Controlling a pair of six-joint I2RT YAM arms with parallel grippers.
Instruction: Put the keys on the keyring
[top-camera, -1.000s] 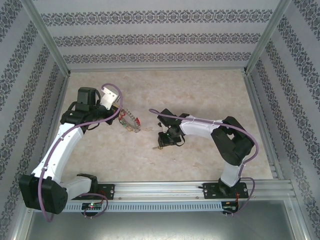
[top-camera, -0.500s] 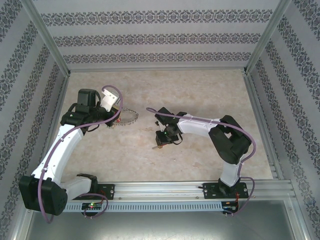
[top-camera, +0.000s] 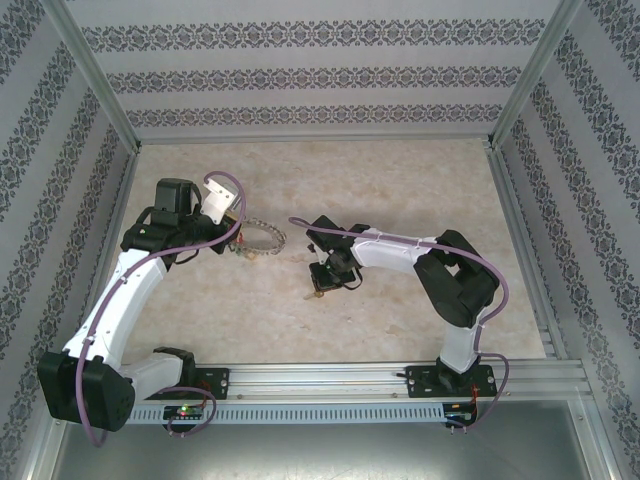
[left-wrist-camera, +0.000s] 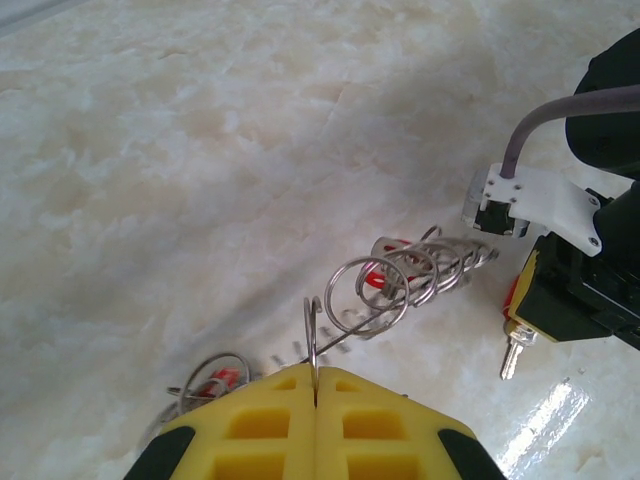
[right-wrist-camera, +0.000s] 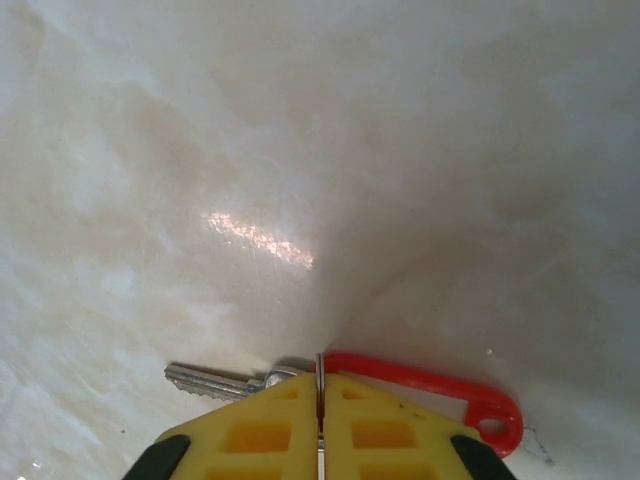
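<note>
- the keyring (left-wrist-camera: 400, 285), a chain of grey wire loops, runs from the lower middle of the left wrist view up toward the right. in the top view it lies just left of centre.
- red bits (left-wrist-camera: 375, 278) show among its loops, so some keys look to be threaded on already. how many cannot be told.
- the left hand (left-wrist-camera: 315, 385) has its yellow fingers pressed together on one wire loop at the near end of the keyring.
- the key (right-wrist-camera: 205, 380) sits at the lower middle of the right wrist view, its silver blade pointing left and its red tag (right-wrist-camera: 430, 385) trailing right, low over the pale tabletop (top-camera: 400, 180).
- the right hand (right-wrist-camera: 320, 385) pinches the key where blade and tag meet, fingers closed tight on it.
- in the top view the two hands are near each other at mid-frame, the key just right of the keyring and apart from it.
- judged from this, both pieces are gripped and the pick-up of this key looks done. what is left is to bring it across to the keyring and work it onto a loop.
- whether more loose keys wait elsewhere cannot be told.
</note>
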